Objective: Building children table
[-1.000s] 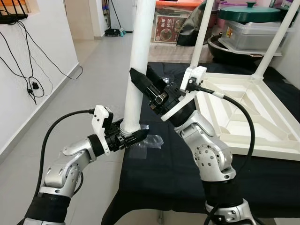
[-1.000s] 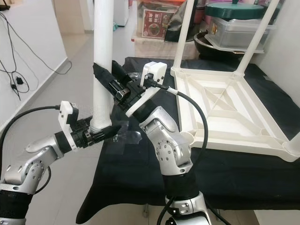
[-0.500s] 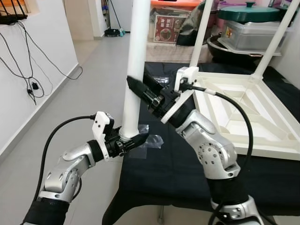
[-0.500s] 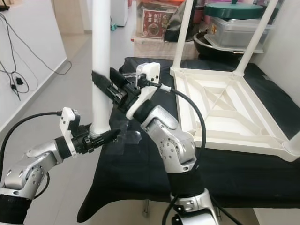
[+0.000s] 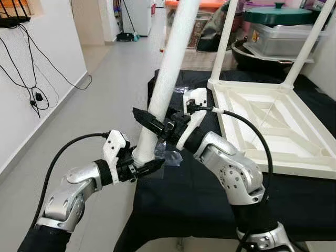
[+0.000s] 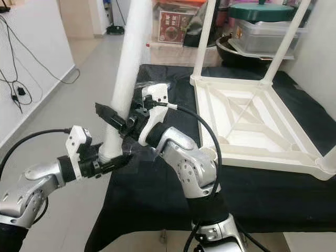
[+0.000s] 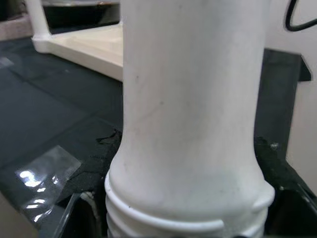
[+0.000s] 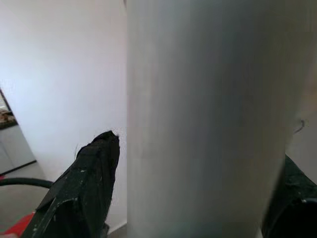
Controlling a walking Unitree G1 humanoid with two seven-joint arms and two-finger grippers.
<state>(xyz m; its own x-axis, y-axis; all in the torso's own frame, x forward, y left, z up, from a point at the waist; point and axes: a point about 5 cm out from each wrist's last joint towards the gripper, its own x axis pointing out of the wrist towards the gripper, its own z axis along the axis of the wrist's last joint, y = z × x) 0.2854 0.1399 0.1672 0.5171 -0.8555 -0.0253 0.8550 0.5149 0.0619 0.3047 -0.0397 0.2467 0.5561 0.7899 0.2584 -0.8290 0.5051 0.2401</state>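
Looking at the head views, both end effectors, left [image 5: 149, 167] and right [image 5: 149, 119], are clamped on the tilted white leg [image 5: 167, 79] beside the upturned tabletop [image 5: 273, 123], and in the left wrist view the leg's ribbed end [image 7: 188, 208] sits between the fingers, so more tilt could slip it.

Home interior; tiled hallway floor [image 5: 100, 79]; lidded cooking pot [image 5: 278, 16]; wall cables [image 5: 31, 68].
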